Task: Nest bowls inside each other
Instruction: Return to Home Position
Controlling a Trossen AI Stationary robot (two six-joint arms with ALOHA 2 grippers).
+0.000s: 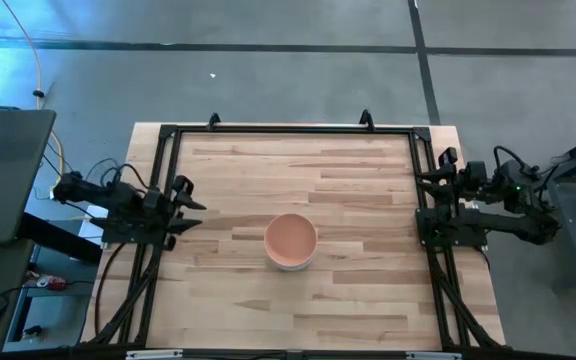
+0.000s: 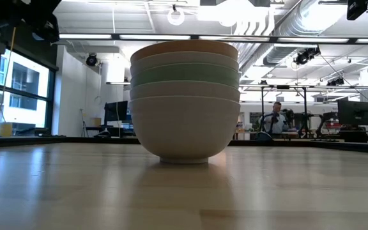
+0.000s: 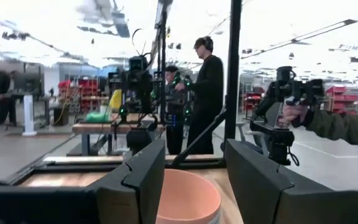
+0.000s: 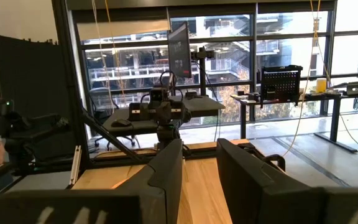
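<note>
A stack [image 2: 185, 102] of five small bowls stood alone on the wooden table [image 1: 368, 300], near its middle and a little toward the front edge. From table height the layers read clearly. A white bowl [image 2: 185, 131] sat at the bottom with another white rim above it. Next came the green bowl [image 2: 185, 75], a third white rim, and the orange bowl [image 1: 290, 238] on top. Each bowl sat down inside the one beneath, with only its rim showing. The stack looked level and upright. From above only the orange bowl's inside was visible, ringed by a pale edge.

No loose bowl lay anywhere on the table, so the nesting appeared complete. What seemed to be left was only for the arms to park.

The left gripper [image 3: 194, 152] hung at the table's left edge, well apart from the stack and pointing toward it. Its fingers were spread with a clear gap and held nothing. The right gripper [image 4: 199, 149] sat at the right edge, also well apart, its fingers parted by a narrower gap and also empty.

Beyond the table, a person [image 3: 207, 93] stood in the workshop.
</note>
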